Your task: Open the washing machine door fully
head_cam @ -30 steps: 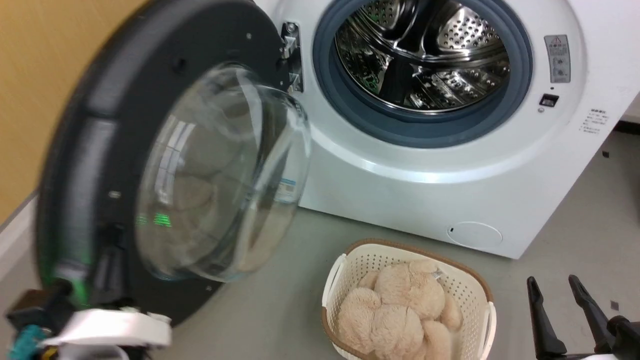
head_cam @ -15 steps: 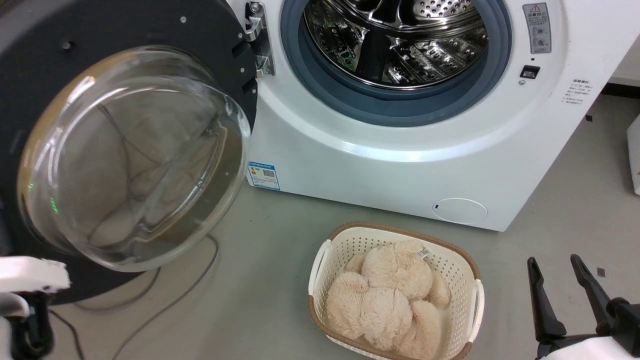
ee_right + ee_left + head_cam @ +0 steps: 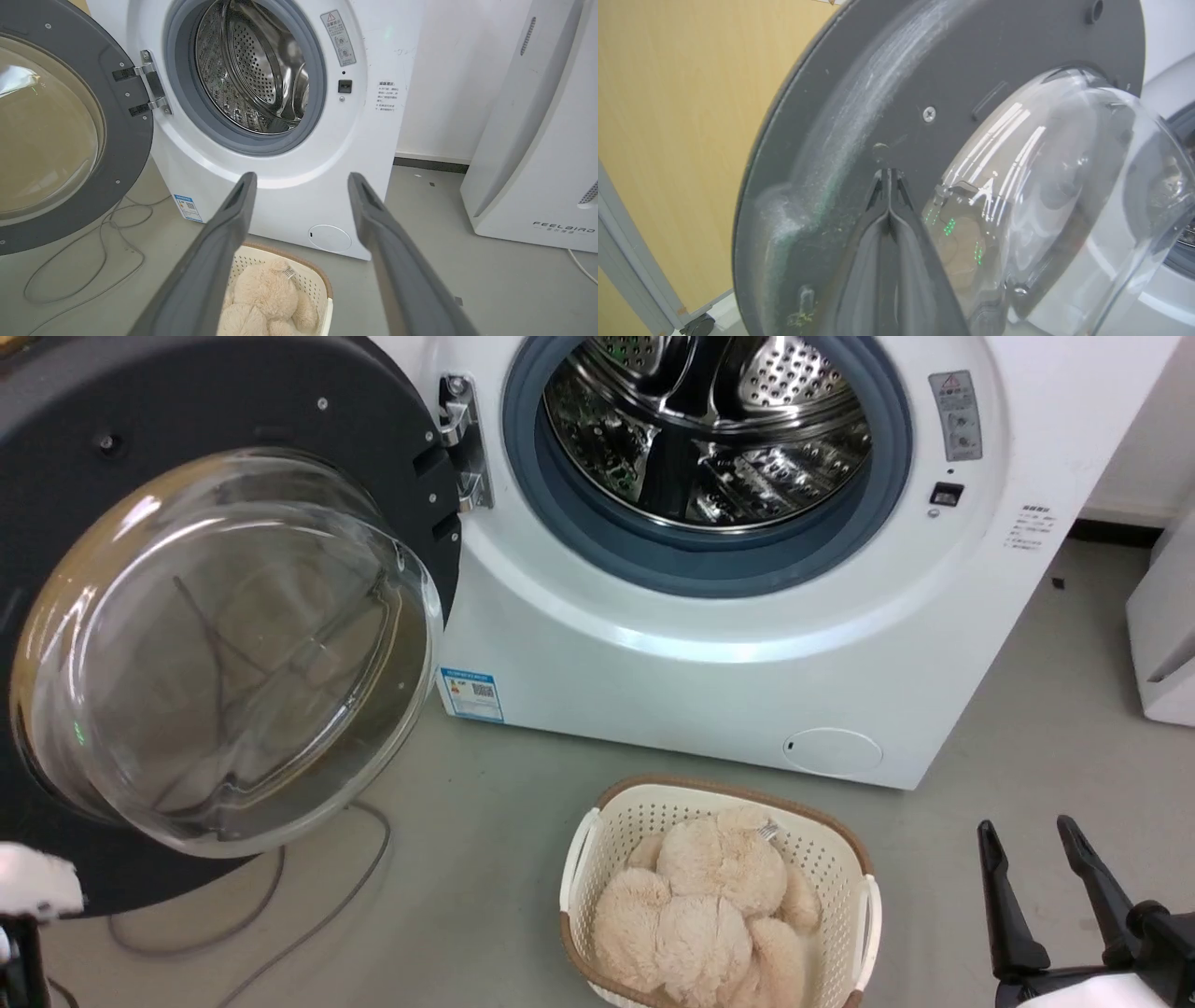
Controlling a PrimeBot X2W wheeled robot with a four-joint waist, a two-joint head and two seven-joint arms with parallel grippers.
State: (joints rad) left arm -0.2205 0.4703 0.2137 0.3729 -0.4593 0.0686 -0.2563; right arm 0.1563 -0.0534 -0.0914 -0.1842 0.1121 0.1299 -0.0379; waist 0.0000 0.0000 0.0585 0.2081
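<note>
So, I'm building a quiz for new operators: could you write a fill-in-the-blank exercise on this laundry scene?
In the head view, the washing machine door is hinged on the ____ side of the drum.
The left gripper is ____, its tips near the door's dark inner face.
The right gripper is ____, holding nothing.
The plush toy lies in a white ____.
Answers: left; shut; open; basket.

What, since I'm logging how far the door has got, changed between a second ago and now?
The washing machine door swung further open toward the robot's left, uncovering the blue label it hid a second ago. The left gripper, shut, points at its dark inner face. The right gripper, open, the washing machine and the basket with the plush toy stayed put; the head camera shifted.
</note>
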